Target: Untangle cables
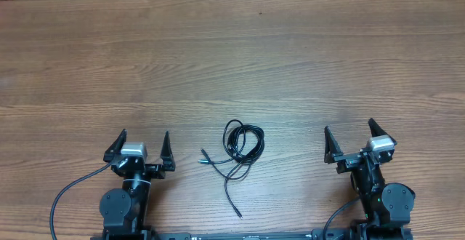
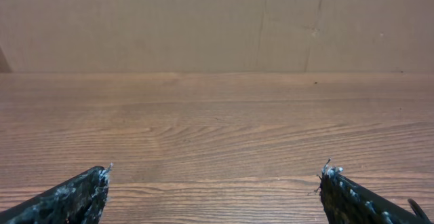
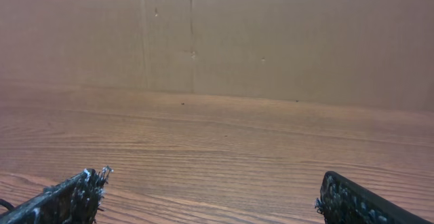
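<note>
Black cables in one loose knot, inward of both tools: right of left gripper, left of right gripper, a little nearer left. Both pairs of jaws wide apart, empty. Long axis fore-aft: loops about level with jaws, tail trailing back behind them.

Overhead cam looks straight down on the desk from well above, with the left arm and right arm at its near edge. Both wrist cams sit low over the wood, facing the far edge and a brown wall, their own fingers in the bottom corners. Shared bit: bare desk.
</note>
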